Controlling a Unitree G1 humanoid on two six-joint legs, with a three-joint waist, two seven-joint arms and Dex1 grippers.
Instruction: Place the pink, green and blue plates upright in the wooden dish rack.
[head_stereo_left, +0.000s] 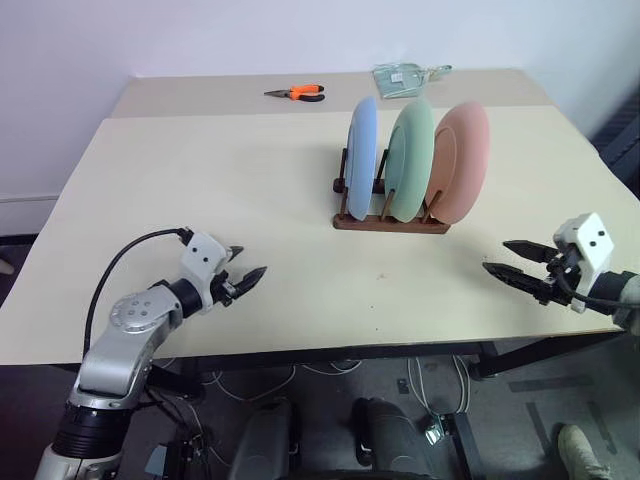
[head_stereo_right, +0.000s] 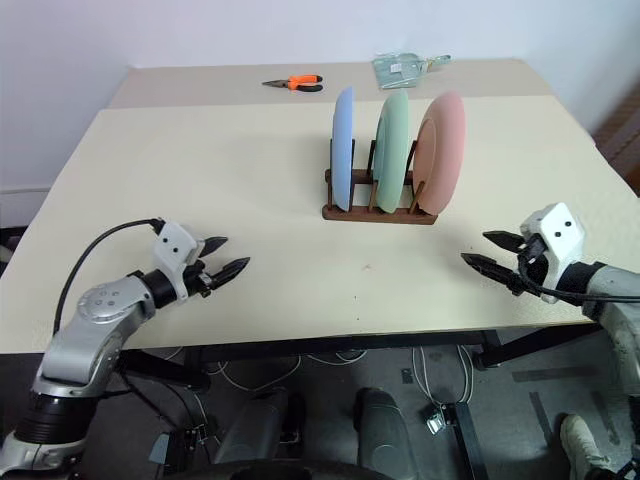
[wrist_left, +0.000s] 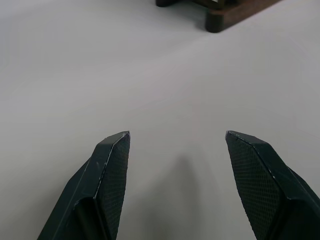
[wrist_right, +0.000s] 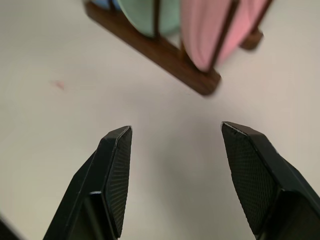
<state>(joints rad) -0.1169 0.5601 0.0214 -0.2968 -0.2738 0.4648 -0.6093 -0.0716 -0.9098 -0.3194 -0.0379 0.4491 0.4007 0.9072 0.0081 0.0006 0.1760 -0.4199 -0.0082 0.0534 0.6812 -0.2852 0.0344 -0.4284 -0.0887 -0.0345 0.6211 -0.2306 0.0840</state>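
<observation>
The wooden dish rack (head_stereo_left: 390, 220) stood on the beige table (head_stereo_left: 200, 180), toward the far right of the middle, and all 3 plates stood upright in it. The blue plate (head_stereo_left: 362, 158) took the left slot, the green plate (head_stereo_left: 411, 160) the middle one, and the pink plate (head_stereo_left: 458, 162) the right one, each leaning lightly against the thin pegs.

The left gripper (head_stereo_left: 247, 278) hung low over the near left part of the table, well apart from the rack, which lay ahead of it and off to its right. Its 2 black fingers (wrist_left: 111, 170) were spread with nothing between them, and the left wrist view showed bare tabletop in the gap, with a corner of the rack far ahead.

The right gripper (head_stereo_left: 512, 263) hovered near the table's near right edge, pointing in toward the middle. The rack lay ahead of it and to its left, nearer than to the other gripper but not touching. Its fingers (wrist_right: 114, 170) were also spread and empty, and the right wrist view showed the rack's end with the pink and green plates just beyond them.

Orange-handled pliers (head_stereo_left: 297, 93) and a clear dustpan (head_stereo_left: 402, 77) lay at the far edge.
</observation>
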